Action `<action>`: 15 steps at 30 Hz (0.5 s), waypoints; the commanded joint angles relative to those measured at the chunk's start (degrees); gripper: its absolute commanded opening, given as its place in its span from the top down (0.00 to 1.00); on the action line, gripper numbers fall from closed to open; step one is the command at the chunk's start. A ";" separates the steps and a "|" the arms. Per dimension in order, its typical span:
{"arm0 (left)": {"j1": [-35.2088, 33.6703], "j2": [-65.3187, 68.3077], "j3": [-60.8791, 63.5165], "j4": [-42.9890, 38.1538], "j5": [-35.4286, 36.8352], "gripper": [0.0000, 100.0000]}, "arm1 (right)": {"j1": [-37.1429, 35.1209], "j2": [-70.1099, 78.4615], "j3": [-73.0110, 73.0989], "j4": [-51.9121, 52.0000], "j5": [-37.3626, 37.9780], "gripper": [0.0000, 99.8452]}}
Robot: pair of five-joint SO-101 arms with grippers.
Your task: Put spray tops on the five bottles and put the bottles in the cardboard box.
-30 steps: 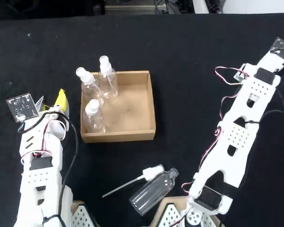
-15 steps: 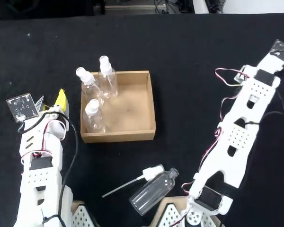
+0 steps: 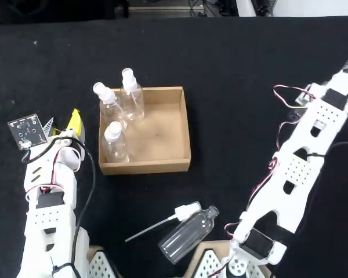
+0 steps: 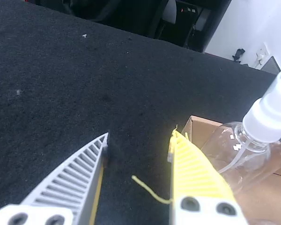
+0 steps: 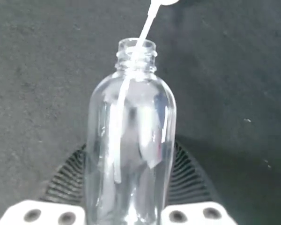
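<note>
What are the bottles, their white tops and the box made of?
Each bottle: likely clear, glossy plastic, though glass is possible; the dark table shows through it. Each top: smooth white plastic, it seems. The box: matte brown cardboard with plain raw rims.

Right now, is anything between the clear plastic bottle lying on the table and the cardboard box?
Only the loose white spray top, lying by the clear plastic bottle's neck on the box side; beyond it, bare black cloth reaches the cardboard box.

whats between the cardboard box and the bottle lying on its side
A loose spray top, close beside the lying bottle, seen in the high view.
</note>
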 commanded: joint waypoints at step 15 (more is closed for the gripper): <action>0.57 -0.62 -0.75 -1.49 -0.09 0.81 | 3.87 -10.51 -3.30 6.24 5.71 0.99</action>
